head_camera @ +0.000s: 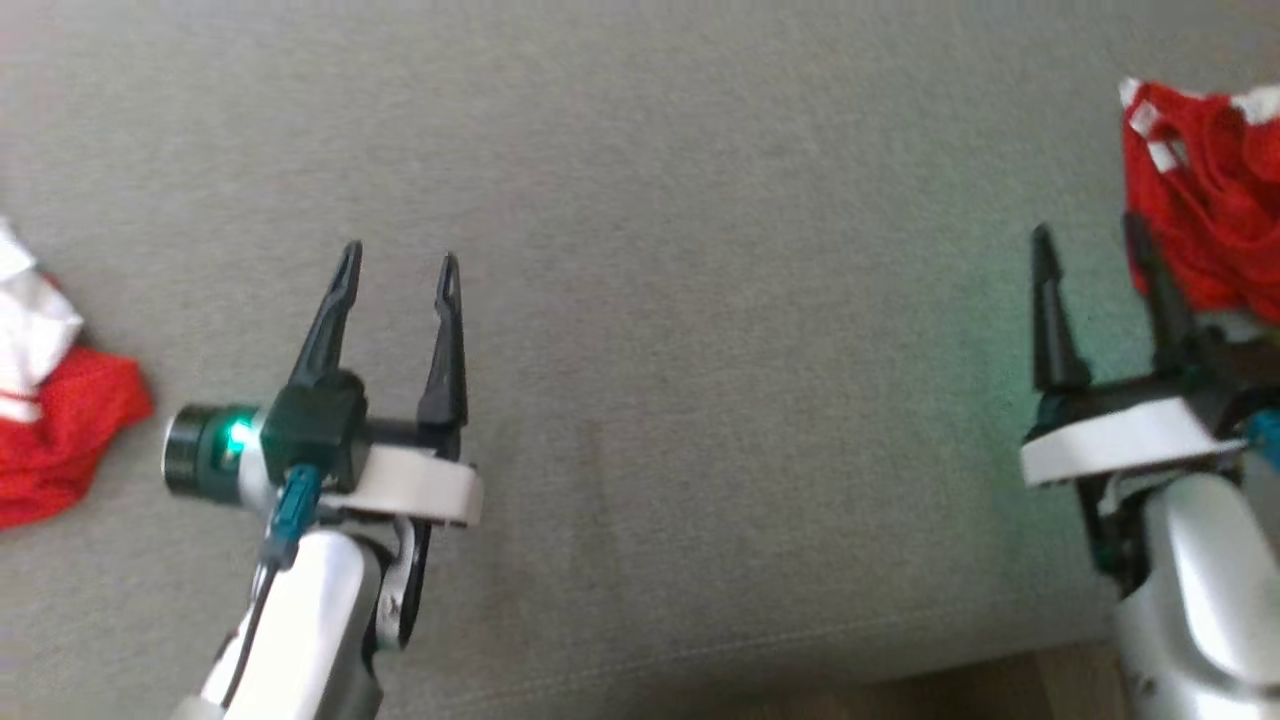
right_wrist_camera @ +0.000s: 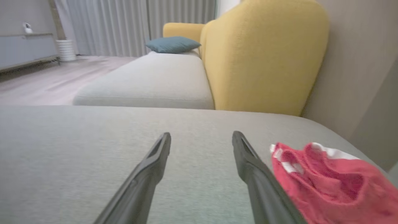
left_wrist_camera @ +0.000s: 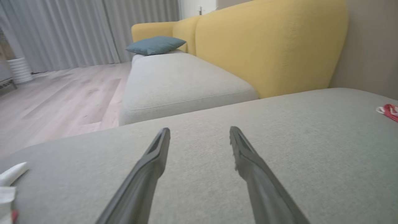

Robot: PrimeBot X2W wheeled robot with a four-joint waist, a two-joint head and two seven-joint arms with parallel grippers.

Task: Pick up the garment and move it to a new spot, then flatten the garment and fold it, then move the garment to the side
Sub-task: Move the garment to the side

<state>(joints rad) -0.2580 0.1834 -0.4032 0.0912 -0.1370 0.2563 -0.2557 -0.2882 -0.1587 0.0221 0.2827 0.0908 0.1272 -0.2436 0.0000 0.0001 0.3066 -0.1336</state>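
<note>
The crumpled red garment with white trim [head_camera: 1205,185] lies on the grey fabric cushion [head_camera: 700,250], just beside the right jaws. These and the left jaws stand spread and empty: apparently the garment is set down, awaiting flattening.

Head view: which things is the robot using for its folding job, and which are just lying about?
For the job: red garment, beside the open right end effector; open left end effector; grey cushion.
Just lying about, probably: red-and-white cloth at the left edge.
</note>
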